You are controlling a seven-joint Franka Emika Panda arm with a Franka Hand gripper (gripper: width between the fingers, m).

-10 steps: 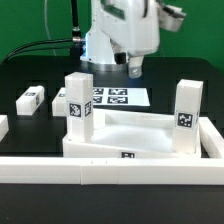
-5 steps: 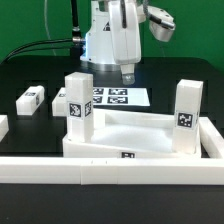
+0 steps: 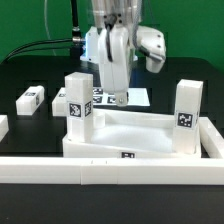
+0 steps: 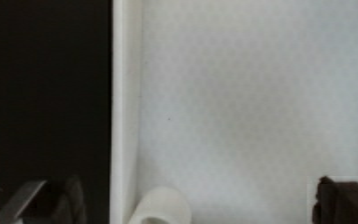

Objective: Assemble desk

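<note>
The desk's white tabletop (image 3: 140, 130) lies flat at the front middle of the exterior view. Two square legs stand upright on it, one at the exterior view's left (image 3: 79, 106) and one at the right (image 3: 186, 116). Two more legs (image 3: 32, 98) (image 3: 62, 100) lie loose on the black table further left. My gripper (image 3: 118, 98) hangs low over the tabletop's back edge, between the two upright legs. In the wrist view my gripper (image 4: 197, 205) is open, its dark fingers (image 4: 345, 200) wide apart over a plain white surface (image 4: 247, 90), and it holds nothing.
The marker board (image 3: 135, 97) lies behind the tabletop, partly hidden by my gripper. Long white border bars run along the front (image 3: 110, 172) and the exterior view's right (image 3: 214, 140). The robot base (image 3: 95, 45) stands at the back. A small rounded white shape (image 4: 158, 205) shows between the fingers.
My gripper has come down from above and shifted toward the exterior view's left, with the wrist turned. It now hangs over the tabletop's back edge. The jaws stayed open and the parts did not move.
</note>
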